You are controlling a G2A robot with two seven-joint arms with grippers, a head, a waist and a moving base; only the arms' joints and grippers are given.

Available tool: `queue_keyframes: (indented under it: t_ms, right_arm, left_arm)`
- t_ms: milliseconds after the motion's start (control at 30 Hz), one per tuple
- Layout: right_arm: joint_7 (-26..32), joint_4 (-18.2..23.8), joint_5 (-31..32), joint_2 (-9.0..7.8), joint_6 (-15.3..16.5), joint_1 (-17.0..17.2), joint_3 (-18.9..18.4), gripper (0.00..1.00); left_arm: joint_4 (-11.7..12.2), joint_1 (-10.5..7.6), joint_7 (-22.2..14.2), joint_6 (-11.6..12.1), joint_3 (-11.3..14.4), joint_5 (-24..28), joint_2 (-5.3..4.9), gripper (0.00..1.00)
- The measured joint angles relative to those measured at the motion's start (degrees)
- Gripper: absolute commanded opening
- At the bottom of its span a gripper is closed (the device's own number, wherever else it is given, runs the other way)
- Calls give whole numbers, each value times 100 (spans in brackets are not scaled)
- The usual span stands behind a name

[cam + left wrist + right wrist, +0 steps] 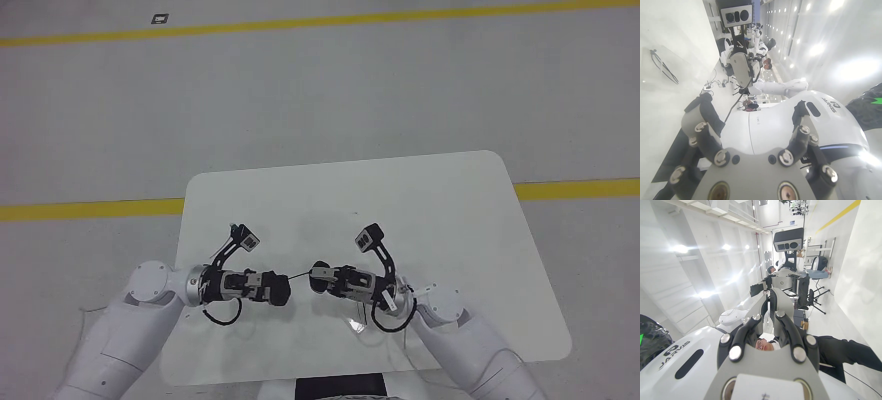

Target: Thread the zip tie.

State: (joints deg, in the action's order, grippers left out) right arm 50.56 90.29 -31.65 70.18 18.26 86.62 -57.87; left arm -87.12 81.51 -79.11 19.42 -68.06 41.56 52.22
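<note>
**Zip tie strung between two claws, over white table**

Item: zip tie (301, 273). Thin, black, straight. Held in the air across the short gap between the two claws, above the front half of the table (440, 200). In the left wrist view, visible as a dark strand running from the far claw's tip down past one finger of the near claw.

Left claw (751, 103): spread wide, fingers (703, 106) well apart, gripping nothing. Free end of the tie just beside one finger; cannot tell whether touching.

Right claw (771, 298): fingers drawn together to a narrow slit, pointed at the left claw. Apparently pinched on the other end of the tie, though the pinch itself is too small to make out.

Arms: set tip to tip and nearly in line, both low over the table near its front edge.

Also on table: clear pouch (662, 66), lying flat, containing several more black ties. Placed near the right arm, well apart from the tie in the air.
</note>
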Motion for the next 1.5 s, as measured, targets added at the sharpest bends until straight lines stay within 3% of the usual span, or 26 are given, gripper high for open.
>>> queue_keyframes:
  t_ms: [233, 433, 567, 1033, 1167, 1400, 1433, 1500]
  right_arm:
    - [-99, -107, -338, 64, 123, -4, 100, 0]
    - [-104, -114, -337, 65, 122, -6, 103, 0]
    - [-265, -8, -252, 68, 75, 39, 146, 0]
    - [-327, 10, -208, 69, 106, 57, 191, 0]
    - [-397, 85, -16, 48, 34, 84, 167, 0]
    - [-390, 245, 431, -26, -83, 171, 37, 0]
    - [-406, 269, 490, -35, -99, 186, 19, 0]
    - [-423, 323, 603, -56, -139, 220, -18, 0]
  left_arm:
    - [131, -194, 22, -113, 197, 118, 44, 100]
    - [114, -192, 39, -116, 203, 101, 45, 100]
    - [-19, -185, 240, -118, 298, -8, 60, 100]
    - [-69, -205, 201, -60, 370, 55, 69, 100]
    - [-156, -183, 449, -111, 418, -58, 74, 100]
    - [-189, -181, 568, -142, 412, -257, 54, 100]
    - [-195, -179, 575, -140, 411, -273, 51, 93]
    - [-206, -172, 579, -136, 409, -287, 46, 69]
